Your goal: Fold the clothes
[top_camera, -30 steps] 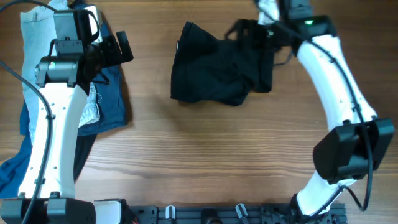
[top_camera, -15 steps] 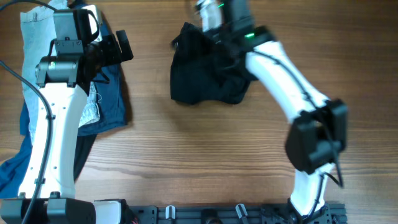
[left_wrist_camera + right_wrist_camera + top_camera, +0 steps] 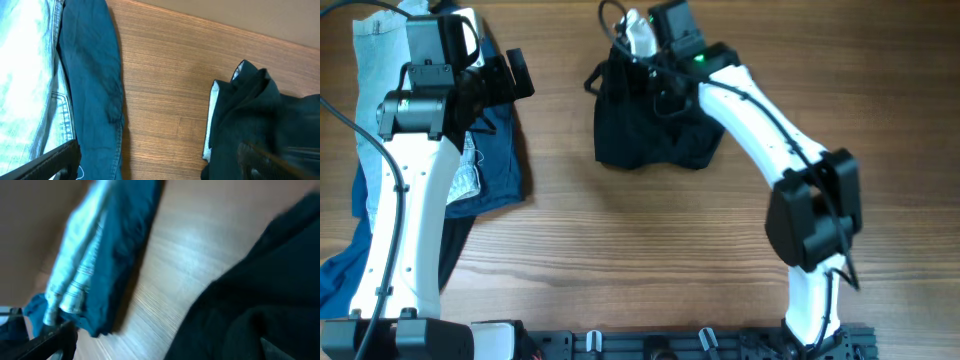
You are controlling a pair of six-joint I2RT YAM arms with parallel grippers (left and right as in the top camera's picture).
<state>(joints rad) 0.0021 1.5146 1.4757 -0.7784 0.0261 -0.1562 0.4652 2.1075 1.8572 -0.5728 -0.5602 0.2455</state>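
- The black shorts (image 3: 655,125) lie bunched on the bench (image 3: 650,260), toward its far edge and a little right of the middle. They are well apart from the pile of other clothes at the left.
- In the left wrist view the grey inner waistband (image 3: 210,120) shows as a pale strip down the edge of the shorts that faces the pile. Bare wood lies between the two.
- The right tool (image 3: 605,70) is at the far left corner of the shorts. Its arm reaches from the near right of the bench across the top of the garment.
- The right wrist view is blurred. One finger (image 3: 50,341) sits far out at the lower left over the edge of the pile, so the jaws stand spread — released, with nothing pinched that shows. Black cloth fills the lower right of that view, and the other finger cannot be made out.
- The left tool (image 3: 518,75) is above the right side of the pile, pointing toward the black shorts. It is released too: the fingers (image 3: 47,165) stand wide apart at the bottom corners of the wrist view with nothing between them.
- The pile holds light-blue denim shorts (image 3: 25,75) at the far left and a dark-blue piece (image 3: 95,75) just beside them, touching, with its edge on the wood.
- From overhead, more dark-blue cloth (image 3: 340,280) trails toward the near left corner, partly hidden under the left arm.
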